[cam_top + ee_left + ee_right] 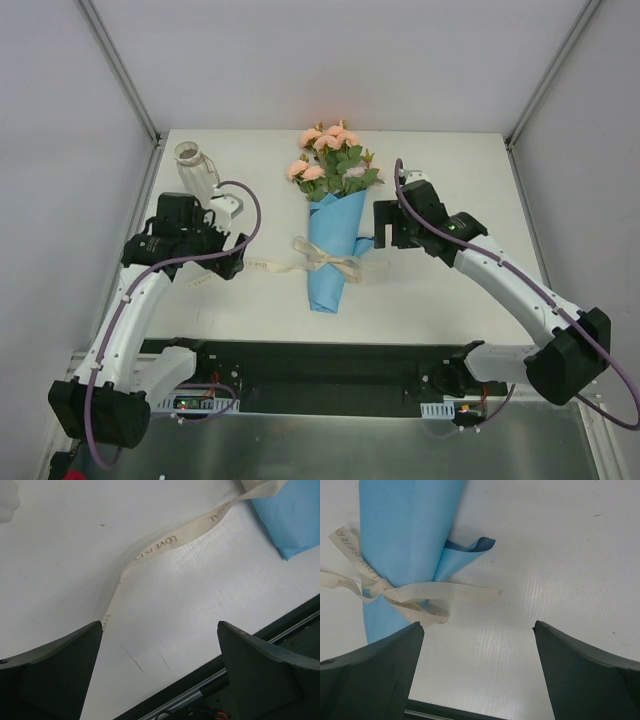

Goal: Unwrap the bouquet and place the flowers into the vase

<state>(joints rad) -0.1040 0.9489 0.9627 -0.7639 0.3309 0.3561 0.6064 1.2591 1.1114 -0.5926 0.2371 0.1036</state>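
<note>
White and ribbed, the small slim vase [190,156] with a flared mouth sits at the upper left of the top view, on the white table [460,160], just behind the left arm's wrist. Below it, the left end effector [236,260] holds its 2 dark fingers [55,670] spread wide, with nothing between them. In the left wrist view a cream printed ribbon [160,545] trails from the upper right down to the tip of the lower-left finger; I cannot tell whether it touches.

At the centre of the top view lies the bouquet [328,235], a cone of blue paper [327,265] pointing toward the bottom edge. The ribbon's bow is tied around it, and the peach-pink roses [326,140] with green leaves spill toward the top.

Just right of the cone, the right end effector [384,227] is also spread, empty, and apart from the paper. Its wrist view shows the bow at the left.
</note>
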